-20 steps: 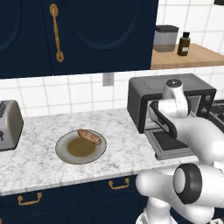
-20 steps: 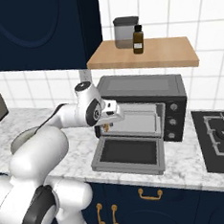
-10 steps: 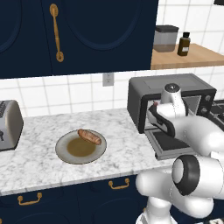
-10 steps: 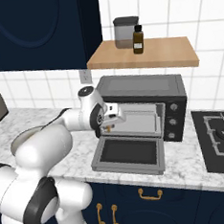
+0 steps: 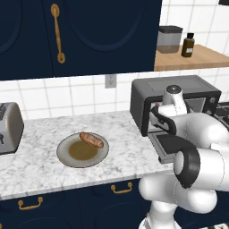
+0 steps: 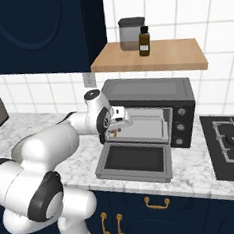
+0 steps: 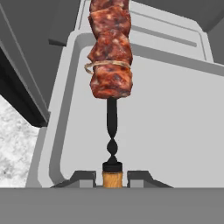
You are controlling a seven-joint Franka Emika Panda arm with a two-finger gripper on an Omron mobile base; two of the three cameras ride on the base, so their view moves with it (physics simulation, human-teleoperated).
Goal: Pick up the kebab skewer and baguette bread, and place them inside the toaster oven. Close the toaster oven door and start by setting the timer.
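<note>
My gripper is shut on the tan handle end of the kebab skewer, whose reddish-brown meat chunks point away from me over the grey tray inside the toaster oven. In the right base view the gripper hangs at the left side of the oven's mouth, above the toaster oven door, which lies dropped open and flat. The baguette bread, a short golden-brown loaf, rests on a round plate on the marble counter, well left of the oven.
A silver two-slot toaster stands at the counter's far left. A wooden shelf above the oven holds a jar and a dark bottle. A black stove top lies right of the oven.
The hand has moved rightward and closer to the oven mouth with the skewer in it. The baguette and plate have stayed put.
</note>
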